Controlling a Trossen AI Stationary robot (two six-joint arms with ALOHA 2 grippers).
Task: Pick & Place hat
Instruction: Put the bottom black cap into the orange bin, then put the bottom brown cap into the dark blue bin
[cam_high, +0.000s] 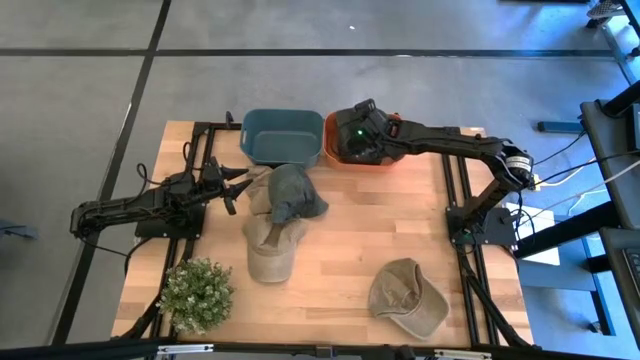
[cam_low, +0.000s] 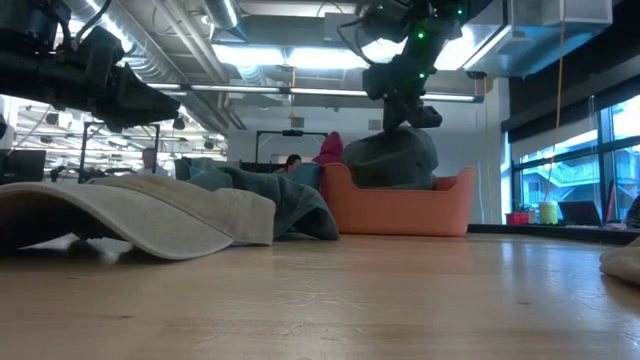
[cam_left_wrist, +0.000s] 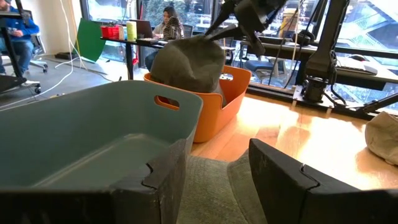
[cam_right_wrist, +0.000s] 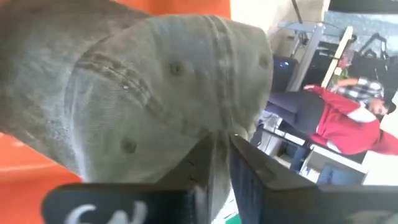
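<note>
The wooden tabletop (cam_high: 340, 250) carries two bins at its far edge, a blue bin (cam_high: 281, 135) and an orange bin (cam_high: 345, 152) touching side by side, with a small potted plant (cam_high: 196, 294) at the near left corner. Several caps lie between: a teal cap (cam_high: 293, 192) draped over a tan cap (cam_high: 272, 246) near the middle, and another tan cap (cam_high: 406, 298) well apart toward the near right. The right gripper (cam_right_wrist: 219, 163) hangs over the orange bin with its fingers pinching a fold of a grey cap (cam_left_wrist: 188, 62), whose crown sags into the bin. The cap looks light and soft, its cloth collapsing wherever it is not supported, so a pinch on a seam or the stiffer brim should hold better than loose crown fabric, which may slip through. The left gripper (cam_left_wrist: 214, 171) waits raised beside the blue bin, fingers spread, over the teal cap's edge.
</note>
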